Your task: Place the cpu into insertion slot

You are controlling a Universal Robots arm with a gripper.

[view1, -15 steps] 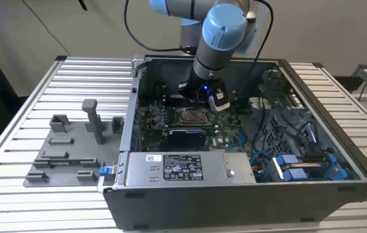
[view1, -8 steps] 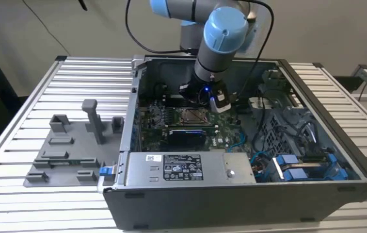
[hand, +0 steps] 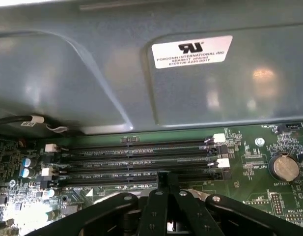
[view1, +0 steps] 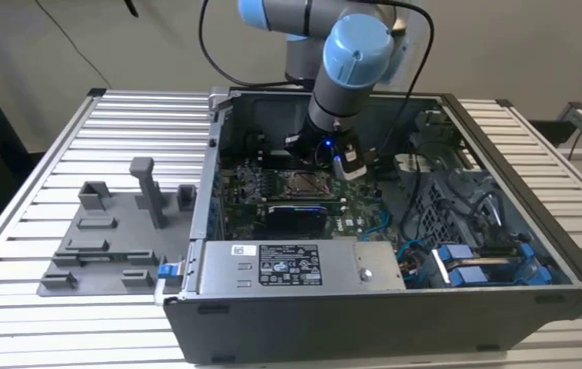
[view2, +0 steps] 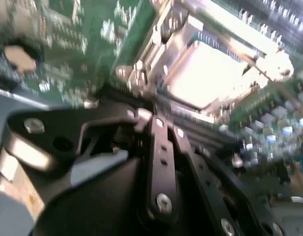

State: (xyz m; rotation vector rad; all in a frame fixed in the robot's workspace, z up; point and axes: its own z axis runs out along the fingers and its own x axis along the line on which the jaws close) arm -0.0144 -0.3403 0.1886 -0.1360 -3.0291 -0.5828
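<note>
The cpu (view2: 203, 73) is a bright silvery square lying flat inside the insertion slot (view2: 141, 73), whose shiny metal frame surrounds it on the green motherboard. From the exterior view the slot (view1: 282, 184) sits mid-board with the cpu (view1: 302, 183) as its pale centre. My gripper (view1: 338, 163) hangs just off the slot towards the exterior view's far side and a little above the board. Its black linkages converge to fingertips that stand together in both wrist views, gripper (view2: 158, 120) and gripper (hand: 164, 181), with nothing seen between them. The gripper is apart from the cpu.
The work is inside an open computer case (view1: 537, 231) with tall walls. Long black memory strips (hand: 136, 160) and a coin battery (hand: 284, 166) lie on the board. A power supply (view1: 291, 265), blue cables (view1: 470, 265) and a grey fixture plate (view1: 106, 246) are nearby.
</note>
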